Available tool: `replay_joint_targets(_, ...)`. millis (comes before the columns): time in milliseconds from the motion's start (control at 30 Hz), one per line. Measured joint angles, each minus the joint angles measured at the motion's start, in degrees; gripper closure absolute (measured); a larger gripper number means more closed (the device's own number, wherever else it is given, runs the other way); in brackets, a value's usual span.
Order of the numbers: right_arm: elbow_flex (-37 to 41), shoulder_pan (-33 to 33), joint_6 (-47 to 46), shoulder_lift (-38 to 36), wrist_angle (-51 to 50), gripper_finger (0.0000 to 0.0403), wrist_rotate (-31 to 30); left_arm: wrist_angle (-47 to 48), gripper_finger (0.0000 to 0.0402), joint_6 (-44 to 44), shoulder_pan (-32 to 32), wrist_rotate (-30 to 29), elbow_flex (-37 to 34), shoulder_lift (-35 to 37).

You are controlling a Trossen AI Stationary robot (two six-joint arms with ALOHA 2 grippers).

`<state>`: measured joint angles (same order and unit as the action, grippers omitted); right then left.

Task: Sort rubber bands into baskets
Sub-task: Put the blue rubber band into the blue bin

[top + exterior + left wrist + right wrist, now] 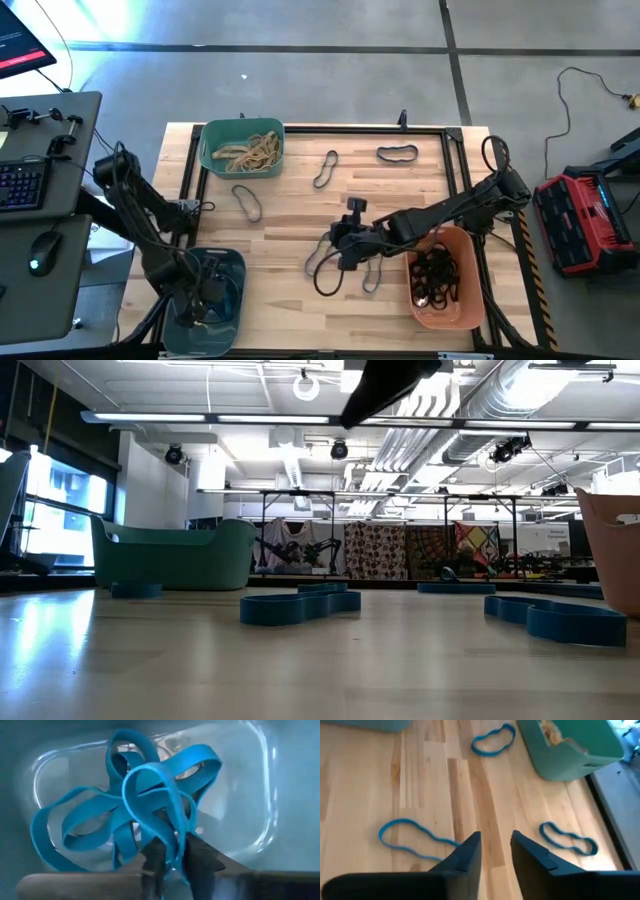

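Observation:
My left gripper [175, 857] reaches down into the grey-blue basket [228, 268] at the table's near left, its fingers a little apart. It stands amid a tangle of blue rubber bands [125, 815]. My right gripper [338, 245] hangs open over the middle of the table with nothing between its fingers [496, 850]. Just beyond it lies a loose blue band [415, 840]. The teal-green basket [243, 148] at the far left holds tan bands. The orange basket [445, 290] at the near right holds black bands. My left gripper comes from above, pointing down into the grey-blue basket. One strand of a blue band [176, 845] runs down between its two fingertips, and the band's loops stand up beyond them. Whether the fingers touch the strand I cannot tell.
Loose bands lie flat on the wood: two near the far edge [325, 170] [397, 154], one beside the teal-green basket [247, 202], two under the right arm [325, 265] [375, 272]. A dark frame rail borders the table [455, 160]. The low view shows bands [300, 605] [560, 618].

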<state>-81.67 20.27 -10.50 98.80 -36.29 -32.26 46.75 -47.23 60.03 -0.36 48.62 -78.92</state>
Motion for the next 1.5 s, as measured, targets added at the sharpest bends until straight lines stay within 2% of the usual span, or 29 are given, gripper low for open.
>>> replay_joint_targets(267, 0.0, 0.0, -10.9, 0.0, -11.3, 0.0221, 6.5, 2.2, 0.0279, -2.2, -0.2, -3.2, 2.7, 0.5)
replay_joint_targets(433, 0.0, -0.7, -13.0, 0.0, -18.9, 0.019, 10.4, 2.4, 0.0257, -1.6, -1.7, -3.6, 3.4, 0.6)
replay_joint_targets(567, 0.0, -2.6, -12.5, 1.0, -23.2, 0.0186, 14.8, -2.8, 0.0288, 1.6, -2.7, -5.1, 3.4, 0.7)
replay_joint_targets(767, 0.0, -4.8, -8.2, 5.3, -26.4, 0.0187, 19.5, -8.2, 0.039, 7.3, -4.2, -6.4, 3.4, 1.3)
replay_joint_targets(967, 0.7, -6.5, -4.0, 9.1, -28.8, 0.0187, 22.1, -11.4, 0.0399, 11.4, -5.6, -7.0, 3.4, 3.5)
replay_joint_targets(1133, 8.1, -7.6, -2.9, 9.1, -23.4, 0.0187, 26.6, -12.9, 0.0401, 14.1, -6.1, -9.4, 3.3, 5.9)
replay_joint_targets(1300, 14.9, -7.5, -3.0, 9.1, -16.9, 0.0188, 26.3, -15.2, 0.0401, 16.9, -7.3, -11.4, 3.3, 8.0)
replay_joint_targets(1400, 17.1, -7.5, -3.6, 8.6, -13.8, 0.0204, 25.9, -16.5, 0.0401, 19.1, -9.0, -12.3, 3.3, 8.8)
replay_joint_targets(1500, 17.6, -7.3, -3.9, 8.6, -13.0, 0.0247, 25.7, -18.7, 0.0401, 22.0, -11.2, -12.3, 3.3, 8.9)
